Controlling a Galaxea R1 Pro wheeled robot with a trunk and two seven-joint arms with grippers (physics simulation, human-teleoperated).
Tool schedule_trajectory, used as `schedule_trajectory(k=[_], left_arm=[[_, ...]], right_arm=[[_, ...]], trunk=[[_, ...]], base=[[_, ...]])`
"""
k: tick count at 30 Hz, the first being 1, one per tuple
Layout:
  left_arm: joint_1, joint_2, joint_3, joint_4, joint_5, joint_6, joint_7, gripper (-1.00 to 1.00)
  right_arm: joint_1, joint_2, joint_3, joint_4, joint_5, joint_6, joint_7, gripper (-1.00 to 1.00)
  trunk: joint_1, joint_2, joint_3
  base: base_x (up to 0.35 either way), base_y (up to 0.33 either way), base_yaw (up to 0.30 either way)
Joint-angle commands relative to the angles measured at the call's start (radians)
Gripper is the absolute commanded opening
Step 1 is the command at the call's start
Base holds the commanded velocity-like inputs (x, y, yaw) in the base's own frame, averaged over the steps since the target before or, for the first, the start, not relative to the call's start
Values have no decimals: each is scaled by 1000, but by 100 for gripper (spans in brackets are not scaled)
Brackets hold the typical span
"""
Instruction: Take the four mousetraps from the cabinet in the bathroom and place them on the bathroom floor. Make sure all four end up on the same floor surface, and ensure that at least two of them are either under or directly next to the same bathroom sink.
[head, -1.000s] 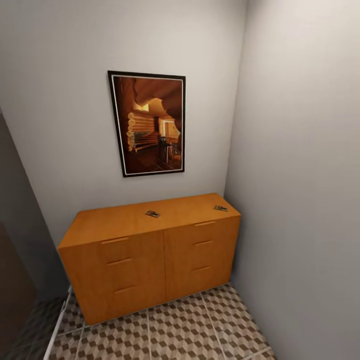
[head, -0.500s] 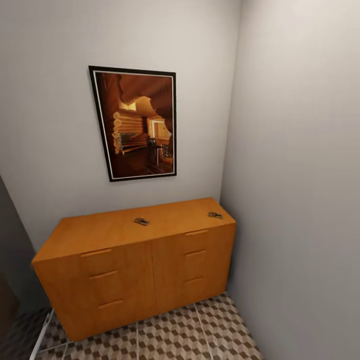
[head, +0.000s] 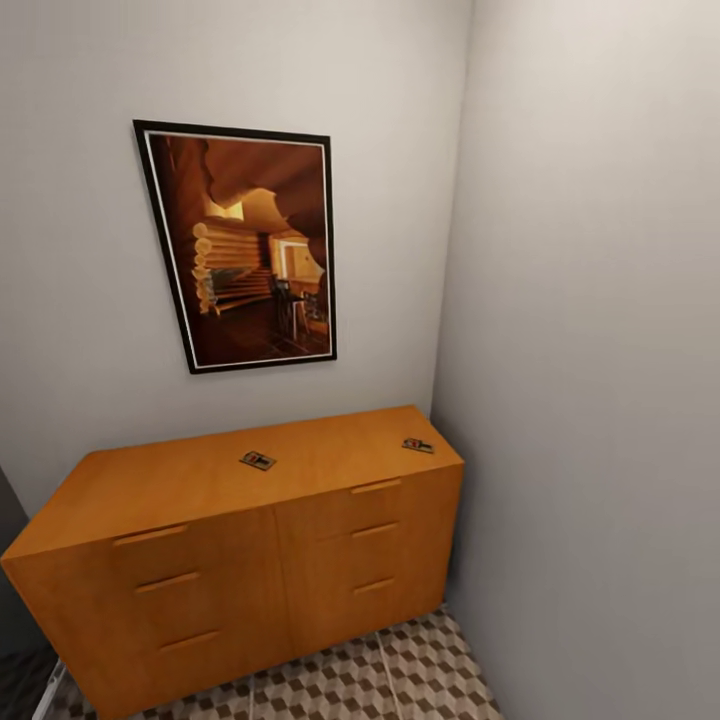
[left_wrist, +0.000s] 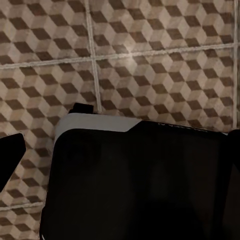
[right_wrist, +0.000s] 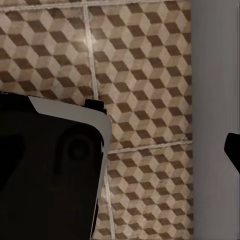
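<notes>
Two mousetraps lie on top of the orange-brown cabinet (head: 230, 560) in the head view: one mousetrap (head: 257, 460) near the middle of the top, the other mousetrap (head: 418, 445) at its right end by the side wall. The drawer and door fronts are shut. The cube-patterned bathroom floor (head: 400, 670) shows in front of the cabinet. Both wrist views look down on the same tiles (left_wrist: 150, 65) (right_wrist: 145, 75). A dark fingertip (left_wrist: 11, 152) of my left gripper and a dark fingertip (right_wrist: 233, 150) of my right gripper sit at the frame edges, spread wide, holding nothing.
A framed picture (head: 245, 245) hangs on the wall above the cabinet. A grey side wall (head: 600, 400) closes the corner right of it. My dark base with its white rim (left_wrist: 95, 122) (right_wrist: 75, 107) stands on the tiles; a wall (right_wrist: 215, 100) is close on the right arm's side.
The head view has shifted: the cabinet and picture now sit further left and look larger, so the camera has moved closer. The mousetraps have kept their places on the cabinet.
</notes>
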Motion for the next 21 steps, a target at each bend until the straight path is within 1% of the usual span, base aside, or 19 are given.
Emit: schedule_trajectory(k=[1, 6, 9, 21], left_arm=[[-1, 0, -8, 2, 10, -4, -1, 100], [-1, 0, -8, 2, 10, -4, 0, 100], [-1, 1, -8, 2, 10, -4, 1, 100], [-1, 1, -8, 2, 10, -5, 2, 100]], right_arm=[[-1, 0, 5, 3, 5, -5, -4, 100], [-1, 0, 5, 3, 5, -5, -3, 100], [-1, 0, 5, 3, 5, -5, -4, 100], [-2, 0, 5, 3, 5, -5, -4, 100]], trunk=[[1, -1, -2], [1, -1, -2], [1, -1, -2], [1, -1, -2]], base=[[249, -147, 0], [238, -129, 0], [157, -76, 0], [29, -14, 0]])
